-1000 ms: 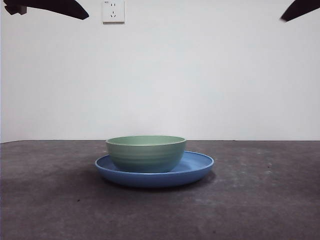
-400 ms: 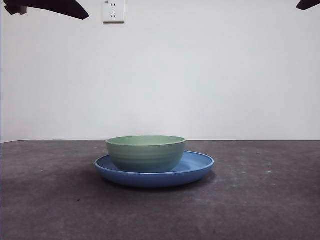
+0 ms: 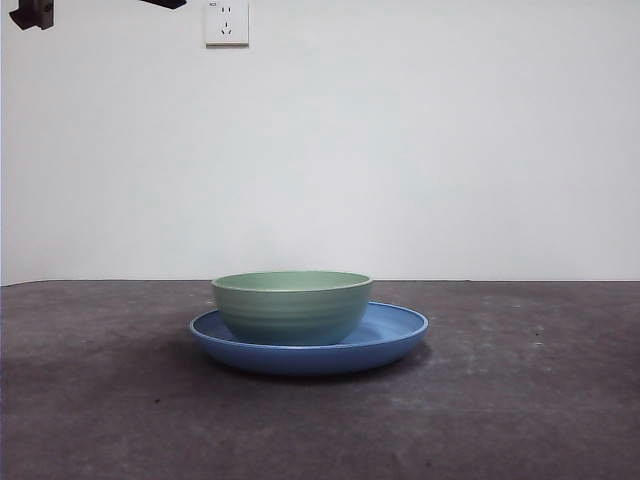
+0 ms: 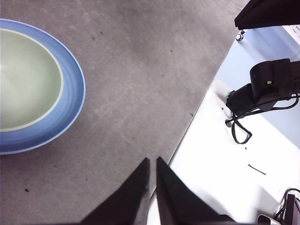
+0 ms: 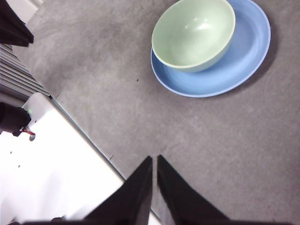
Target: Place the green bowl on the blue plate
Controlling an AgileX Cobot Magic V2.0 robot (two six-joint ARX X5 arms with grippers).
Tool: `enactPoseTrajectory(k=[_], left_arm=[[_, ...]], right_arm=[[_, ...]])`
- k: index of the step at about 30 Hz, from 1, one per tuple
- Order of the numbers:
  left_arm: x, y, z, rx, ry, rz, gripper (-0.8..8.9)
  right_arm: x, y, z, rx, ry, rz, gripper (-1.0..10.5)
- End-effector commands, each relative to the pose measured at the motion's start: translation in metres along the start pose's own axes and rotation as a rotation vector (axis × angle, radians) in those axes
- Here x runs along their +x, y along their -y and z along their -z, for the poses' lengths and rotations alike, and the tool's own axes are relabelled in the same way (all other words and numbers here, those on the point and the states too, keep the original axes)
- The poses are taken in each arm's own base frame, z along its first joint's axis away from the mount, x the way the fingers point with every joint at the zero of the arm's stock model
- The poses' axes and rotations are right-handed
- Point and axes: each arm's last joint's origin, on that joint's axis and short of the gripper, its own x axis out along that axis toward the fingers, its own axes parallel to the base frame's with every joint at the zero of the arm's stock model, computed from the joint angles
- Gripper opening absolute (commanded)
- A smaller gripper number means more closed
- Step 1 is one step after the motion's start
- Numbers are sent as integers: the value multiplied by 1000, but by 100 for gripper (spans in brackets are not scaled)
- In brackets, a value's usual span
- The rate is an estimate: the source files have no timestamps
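The green bowl (image 3: 291,306) stands upright on the blue plate (image 3: 395,335) in the middle of the table, set a little toward the plate's left side. The left wrist view shows the bowl (image 4: 26,79) inside the plate's rim (image 4: 70,108), and the right wrist view shows the bowl (image 5: 193,33) on the plate (image 5: 243,56). My left gripper (image 4: 152,161) is shut and empty, high above the table's edge, well away from the dishes. My right gripper (image 5: 154,160) is also shut and empty, raised and far from them. Only a black tip (image 3: 30,12) shows at the front view's top left corner.
A grey mat (image 3: 520,400) covers the table. A white wall socket (image 3: 227,22) is on the back wall. Past the mat's edge lie a white surface (image 4: 234,178) with a black device and cables (image 4: 262,89) and another white surface (image 5: 51,168).
Both dark arm tips have drawn up out of the front view: the right one is gone, the left one shows only a small piece. Bowl and plate have not moved.
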Motion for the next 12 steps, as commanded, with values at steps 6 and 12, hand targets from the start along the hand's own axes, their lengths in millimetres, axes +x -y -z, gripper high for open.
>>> enactPoseTrajectory(k=[6, 12], left_arm=[[1, 0, -3, 24, 3, 7, 15], [1, 0, -3, 24, 3, 7, 15]], right_arm=[[-2, -3, -6, -42, 30, -7, 7], [-2, -3, -6, -42, 30, -7, 7]])
